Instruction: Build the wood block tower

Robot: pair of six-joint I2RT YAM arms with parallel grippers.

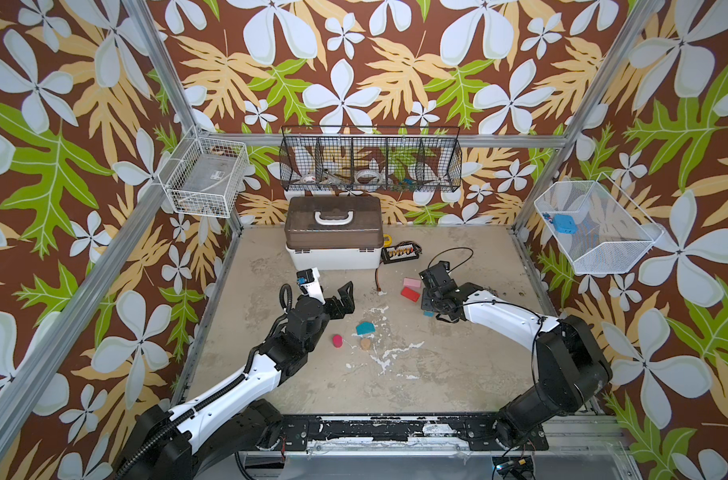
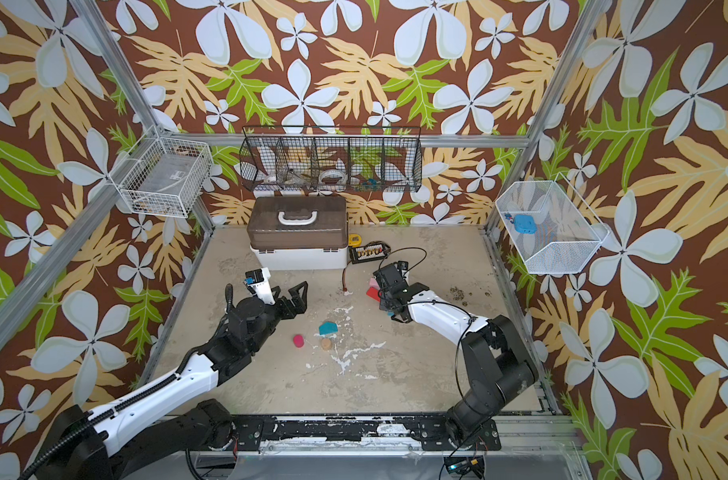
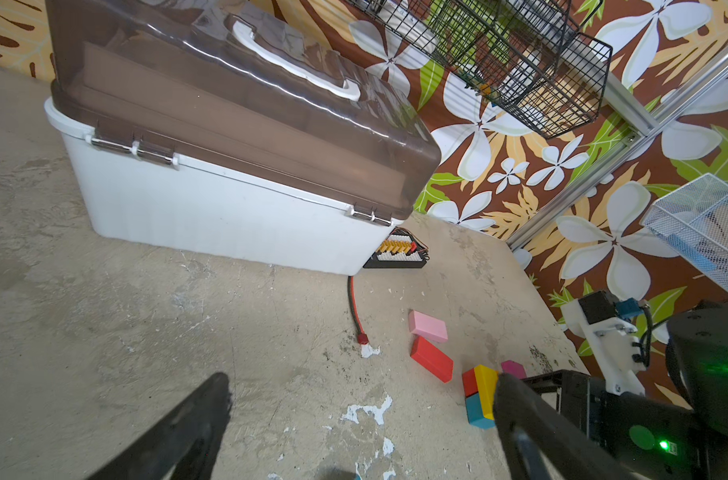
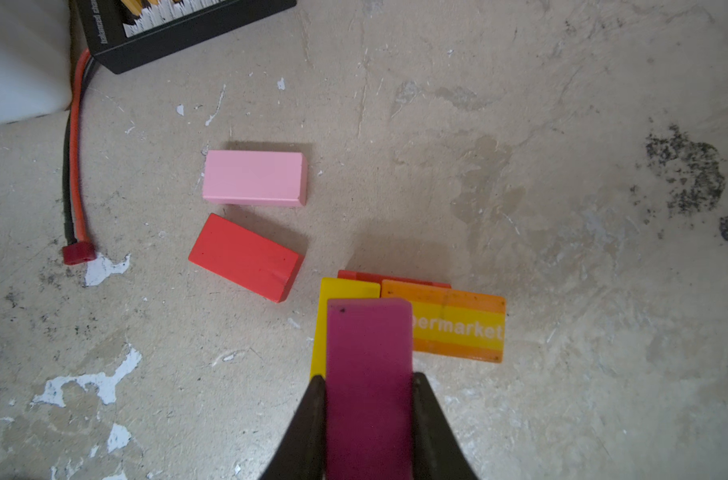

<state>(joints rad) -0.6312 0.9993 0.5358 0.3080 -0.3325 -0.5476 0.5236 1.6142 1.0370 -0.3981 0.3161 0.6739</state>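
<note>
Two fingers of our right gripper [image 4: 368, 378] clamp the magenta block [image 4: 368, 345] over the yellow block [image 4: 333, 307] of the low tower [image 3: 478, 399]. We judge an off-centre descent could nudge the tower sideways and topple it.

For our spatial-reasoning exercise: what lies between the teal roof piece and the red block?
Only bare tabletop with flaked white patches separates the teal roof piece and red block, as both top views show.
</note>
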